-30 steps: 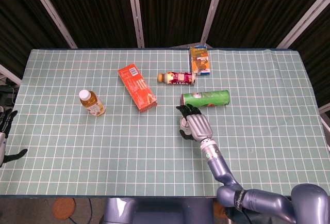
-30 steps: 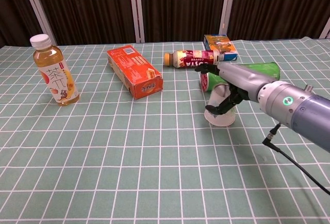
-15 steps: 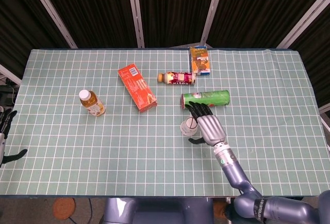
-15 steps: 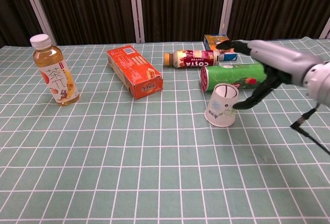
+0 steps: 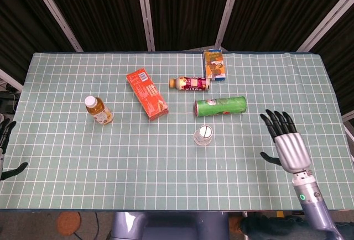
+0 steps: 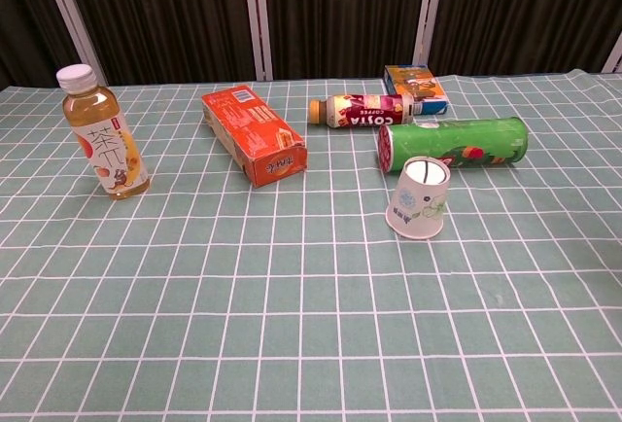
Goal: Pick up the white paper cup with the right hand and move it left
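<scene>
The white paper cup (image 5: 203, 135) (image 6: 419, 198) stands upside down on the green checked table, just in front of the green chip can. Nothing touches it. My right hand (image 5: 287, 140) hovers well to the cup's right near the table's front right, fingers spread and empty; the chest view does not show it. My left hand (image 5: 4, 150) shows only partly at the far left edge of the head view, off the table, fingers apart and holding nothing.
A green chip can (image 5: 220, 106) (image 6: 455, 144) lies on its side behind the cup. Beyond it lie a coffee bottle (image 5: 189, 83) and a small orange-blue carton (image 5: 214, 64). An orange box (image 5: 147, 93) and an upright tea bottle (image 5: 98, 110) stand to the left.
My right hand has let go of the cup and pulled away to the right and toward the front edge. The cup stays standing where it was.
</scene>
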`<state>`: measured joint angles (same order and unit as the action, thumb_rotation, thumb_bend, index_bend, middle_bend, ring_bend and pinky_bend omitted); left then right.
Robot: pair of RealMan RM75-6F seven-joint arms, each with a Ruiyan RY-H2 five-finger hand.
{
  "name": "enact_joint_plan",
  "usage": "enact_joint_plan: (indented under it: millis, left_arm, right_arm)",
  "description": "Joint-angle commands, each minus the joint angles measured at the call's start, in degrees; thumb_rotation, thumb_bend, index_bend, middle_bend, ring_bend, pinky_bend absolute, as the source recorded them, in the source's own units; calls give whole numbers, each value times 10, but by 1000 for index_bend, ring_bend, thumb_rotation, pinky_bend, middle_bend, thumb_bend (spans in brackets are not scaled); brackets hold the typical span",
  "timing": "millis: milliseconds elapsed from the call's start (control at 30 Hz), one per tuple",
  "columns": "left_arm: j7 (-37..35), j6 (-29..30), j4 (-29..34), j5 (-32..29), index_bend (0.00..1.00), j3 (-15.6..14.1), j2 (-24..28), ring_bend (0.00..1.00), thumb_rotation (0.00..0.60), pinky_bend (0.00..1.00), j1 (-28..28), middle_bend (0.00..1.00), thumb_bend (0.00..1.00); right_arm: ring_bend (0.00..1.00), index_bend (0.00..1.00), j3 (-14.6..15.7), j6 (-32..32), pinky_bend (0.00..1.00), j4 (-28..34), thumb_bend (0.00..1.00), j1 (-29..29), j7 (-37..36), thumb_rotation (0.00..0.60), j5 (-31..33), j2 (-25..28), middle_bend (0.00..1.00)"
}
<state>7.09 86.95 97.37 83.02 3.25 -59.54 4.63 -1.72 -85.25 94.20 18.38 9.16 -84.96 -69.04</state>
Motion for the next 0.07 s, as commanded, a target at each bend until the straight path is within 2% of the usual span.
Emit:
enact_joint_plan:
  millis: [33, 67]
  left_arm:
    - [-3, -1, -2, 2, 0, -2, 0, 0, 600, 0, -1, 0, 0]
    - [-5, -1, -2, 2, 0, -2, 0, 0, 600, 0, -1, 0, 0]
  right_arm:
    - [0, 0, 6, -32, 0, -6, 0, -27, -2, 600, -7, 8, 0]
    - [0, 0, 6, -36, 0, -10, 0, -30, 0, 600, -9, 8, 0]
